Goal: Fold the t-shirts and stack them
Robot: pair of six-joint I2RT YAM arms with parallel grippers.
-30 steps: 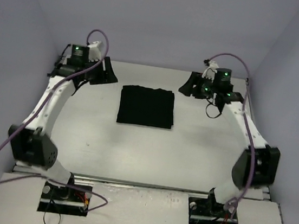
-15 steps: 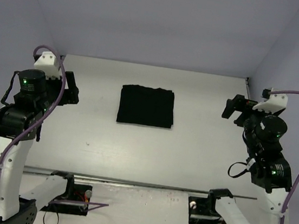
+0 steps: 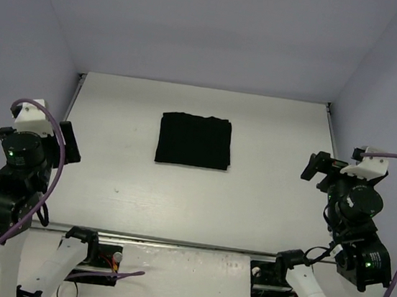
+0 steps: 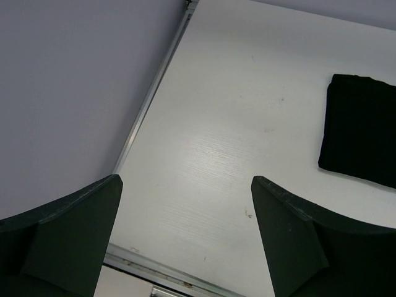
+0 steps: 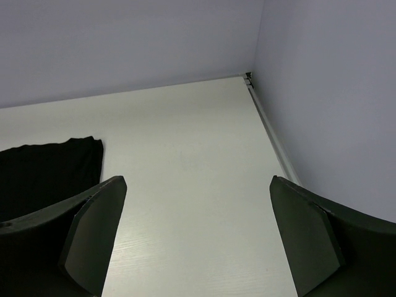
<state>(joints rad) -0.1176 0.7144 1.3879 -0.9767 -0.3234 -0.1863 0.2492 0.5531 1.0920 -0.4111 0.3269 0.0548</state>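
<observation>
- At upper centre of the overhead view, lying flat on the white table [image 3: 272, 194]: a folded black t-shirt [image 3: 194, 141], looking slightly wider than deep, long axis probably running left to right.
- Hanging at middle left, well apart from the cloth: left gripper [image 3: 69, 141], fingers spread wide, pinching nothing; catching the shirt at the right edge of its wrist view.
- Hanging at middle right, about as far off: right gripper [image 3: 317, 167], fingers spread wide, gripping nothing; catching the shirt at lower left of its wrist view.
- Judging neither arm nearer; showing no second garment for stacking.
</observation>
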